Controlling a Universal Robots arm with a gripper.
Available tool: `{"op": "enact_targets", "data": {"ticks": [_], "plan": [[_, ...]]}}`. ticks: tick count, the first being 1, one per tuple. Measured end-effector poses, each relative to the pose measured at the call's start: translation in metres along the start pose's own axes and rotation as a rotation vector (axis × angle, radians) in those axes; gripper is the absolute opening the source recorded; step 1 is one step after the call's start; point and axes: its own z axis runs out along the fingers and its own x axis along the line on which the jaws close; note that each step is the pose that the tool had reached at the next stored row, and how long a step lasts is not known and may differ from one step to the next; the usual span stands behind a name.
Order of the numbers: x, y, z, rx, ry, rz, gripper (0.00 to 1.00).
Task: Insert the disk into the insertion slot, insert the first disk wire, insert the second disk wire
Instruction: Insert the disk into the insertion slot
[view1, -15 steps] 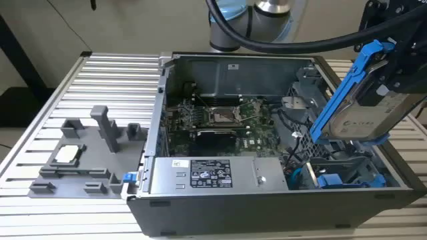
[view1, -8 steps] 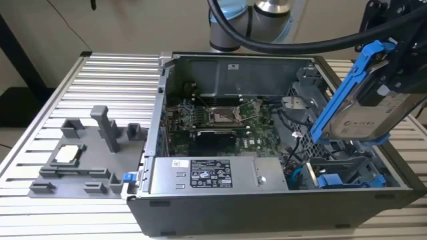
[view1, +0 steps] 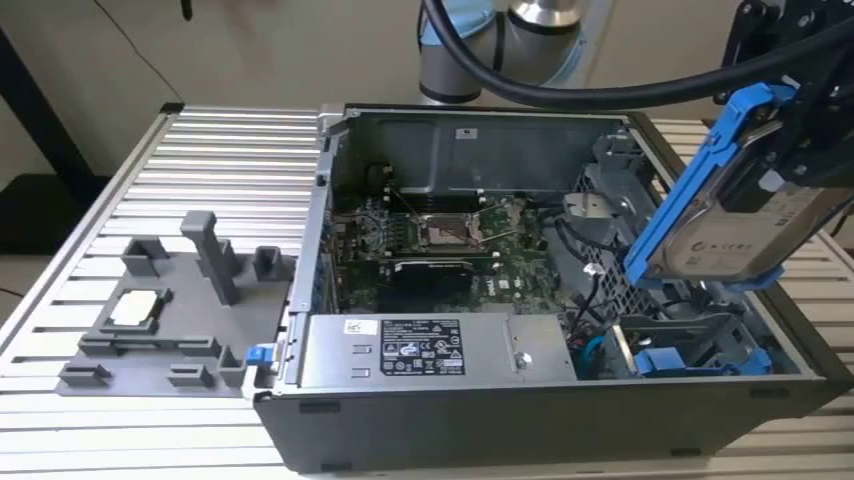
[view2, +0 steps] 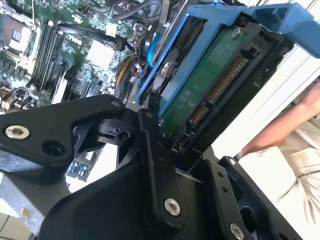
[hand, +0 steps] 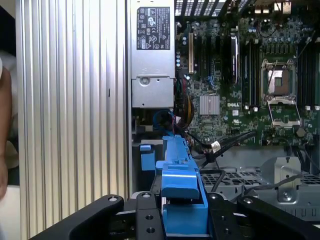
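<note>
One disk (view1: 741, 225) is in the claw, clear of the insertion slot (view1: 707, 335) and not yet seated in it. The gripper (view2: 182, 140) is clamped on it, a black finger on either side of the carrier, as both wrist views show. Relative to the slot, the disk hangs above it and leans. Its long axis slants steeply, the low end nearer the slot mouth and the high blue end tab up by the gripper. I judge the two are not yet lined up, because the slot lies flat in the case corner while the disk stands closer to upright.

Materials: the disk body is silver-grey metal with a white label, framed in bright blue plastic. Its underside is a green circuit board (view2: 200, 85), and the connector row along one edge is bare, with no wire plugged in. The slot is a boxy grey sheet-metal cage with blue plastic rails inside.

Beside the slot, further into the case, I see a perforated grey bracket (view1: 607, 275) and loose black cables (view1: 574, 250), then the green motherboard (view1: 441, 235). A silver power supply (view1: 407, 350) with a printed label sits along the same case wall as the slot. A person's arm (view2: 280, 127) is visible outside the case, well away from the slot.
</note>
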Motion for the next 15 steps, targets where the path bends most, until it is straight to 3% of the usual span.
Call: {"op": "enact_targets", "data": {"ticks": [15], "plan": [[0.0026, -0.0075, -0.0002, -0.0004, -0.0001, 0.0, 0.33]]}}
